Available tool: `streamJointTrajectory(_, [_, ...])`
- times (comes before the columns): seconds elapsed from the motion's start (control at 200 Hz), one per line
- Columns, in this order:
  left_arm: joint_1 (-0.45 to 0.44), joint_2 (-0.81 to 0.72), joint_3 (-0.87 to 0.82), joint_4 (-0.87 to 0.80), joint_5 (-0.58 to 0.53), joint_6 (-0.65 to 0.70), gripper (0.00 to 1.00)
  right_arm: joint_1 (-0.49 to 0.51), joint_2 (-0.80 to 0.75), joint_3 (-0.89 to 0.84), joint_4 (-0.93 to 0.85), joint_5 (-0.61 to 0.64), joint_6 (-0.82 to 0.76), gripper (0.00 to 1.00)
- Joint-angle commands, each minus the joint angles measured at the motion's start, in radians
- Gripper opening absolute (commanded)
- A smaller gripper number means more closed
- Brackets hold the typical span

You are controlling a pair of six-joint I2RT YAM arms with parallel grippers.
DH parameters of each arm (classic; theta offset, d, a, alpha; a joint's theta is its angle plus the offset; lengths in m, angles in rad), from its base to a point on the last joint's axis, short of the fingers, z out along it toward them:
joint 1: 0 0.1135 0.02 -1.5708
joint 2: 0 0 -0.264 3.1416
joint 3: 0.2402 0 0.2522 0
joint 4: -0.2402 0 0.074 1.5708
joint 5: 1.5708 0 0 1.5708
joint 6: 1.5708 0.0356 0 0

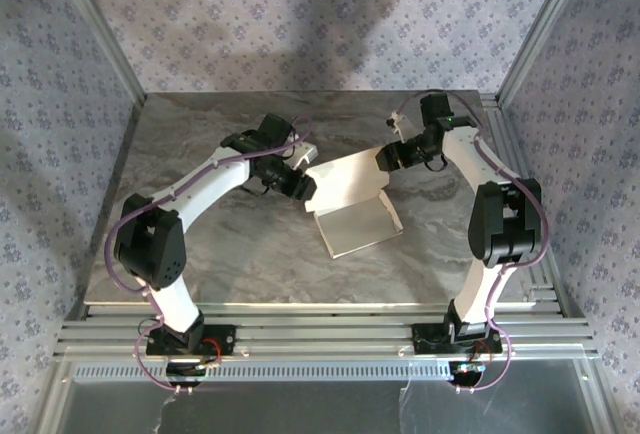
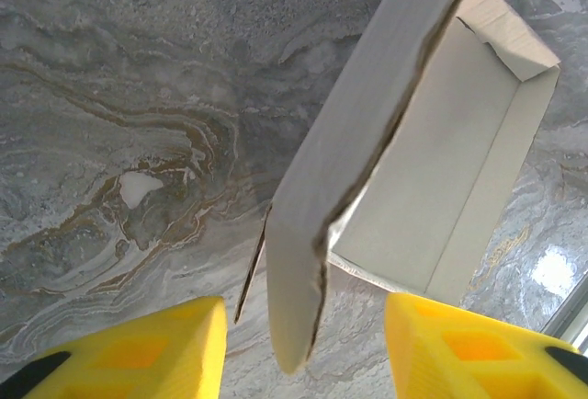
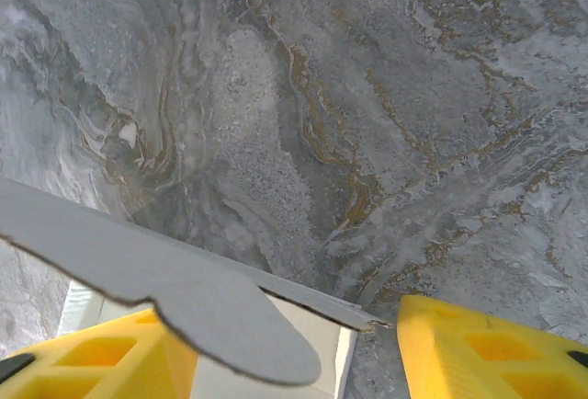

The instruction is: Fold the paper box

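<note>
Thin matt white card for the paper box [image 1: 352, 199], smooth on its faces, rough and fibrous at the cut edges. Polished grey stone-look bench [image 1: 240, 254] with brown veins and glare, edged by brushed metal rails [image 1: 320, 332], with matt patterned walls [image 1: 300, 24] behind. Smooth, shiny yellow plastic on the fingers [image 2: 147, 353] of the left end effector [image 2: 308, 353] and right end effector [image 3: 299, 353]; glossy white shells on the arms [image 1: 215, 176].

No writing, label, number or sign is legible on the paper box [image 1: 350, 192] or table [image 1: 262, 259].
</note>
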Motion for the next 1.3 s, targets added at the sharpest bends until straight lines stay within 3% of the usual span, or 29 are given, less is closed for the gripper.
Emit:
streamJointTrajectory(0.0, [-0.015, 0.025, 0.044, 0.003, -0.013, 0.006, 0.45, -0.006, 0.028, 0.055, -0.045, -0.009, -0.032, 0.59])
streamJointTrajectory(0.105, [-0.028, 0.04, 0.055, 0.004, -0.023, -0.001, 0.43, 0.001, 0.038, 0.072, -0.053, -0.011, -0.035, 0.56])
streamJointTrajectory(0.385, [-0.047, 0.073, 0.077, -0.008, -0.088, -0.05, 0.35, 0.025, 0.004, 0.043, -0.06, 0.037, -0.037, 0.37])
streamJointTrajectory(0.685, [-0.06, 0.066, 0.079, -0.001, -0.188, -0.098, 0.19, 0.048, -0.043, 0.004, -0.023, 0.056, 0.0, 0.14])
streamJointTrajectory(0.805, [-0.06, 0.06, 0.09, -0.012, -0.205, -0.082, 0.14, 0.066, -0.064, -0.024, 0.006, 0.073, 0.018, 0.1])
streamJointTrajectory(0.87, [-0.06, 0.053, 0.094, -0.019, -0.191, -0.039, 0.07, 0.064, -0.08, -0.051, 0.033, 0.081, 0.027, 0.11])
streamJointTrajectory(0.944, [-0.06, 0.043, 0.104, -0.048, -0.157, 0.041, 0.0, 0.038, -0.104, -0.088, 0.081, 0.056, 0.041, 0.21])
streamJointTrajectory(1.049, [-0.058, 0.038, 0.129, -0.104, -0.114, 0.16, 0.0, 0.017, -0.116, -0.097, 0.104, 0.006, 0.01, 0.32])
streamJointTrajectory(1.294, [-0.023, -0.035, 0.105, -0.14, -0.004, 0.419, 0.0, 0.006, -0.135, -0.128, 0.167, -0.093, -0.122, 0.4])
